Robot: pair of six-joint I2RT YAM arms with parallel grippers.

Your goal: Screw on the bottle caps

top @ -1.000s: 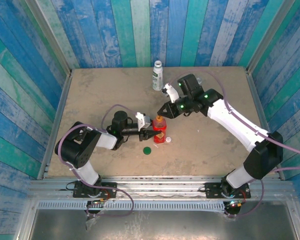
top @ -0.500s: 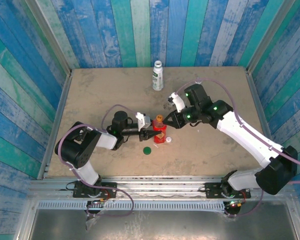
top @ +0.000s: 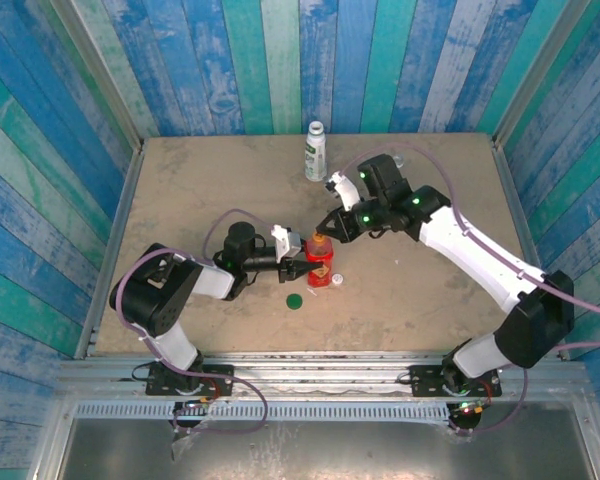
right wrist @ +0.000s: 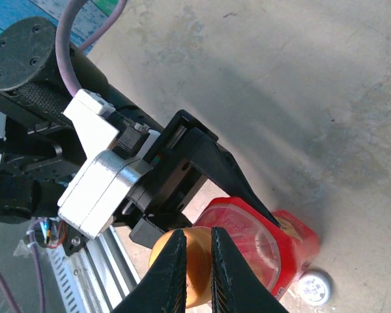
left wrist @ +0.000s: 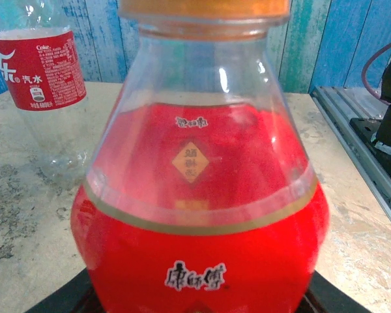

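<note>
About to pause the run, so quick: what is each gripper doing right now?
Left gripper: closed on the red bottle.
Right gripper: closed at the orange cap on that bottle; whether it pinches the cap cannot be told.

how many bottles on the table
3. The red bottle stands mid-table, the white-labelled bottle at the far edge, and the clear red-labelled bottle beyond the red one in the left wrist view.

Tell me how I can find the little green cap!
Look at the sandy table. Find the red bottle standing near its middle. The green cap lies flat beside it, on its near left; the other loose cap there is the white cap.
</note>
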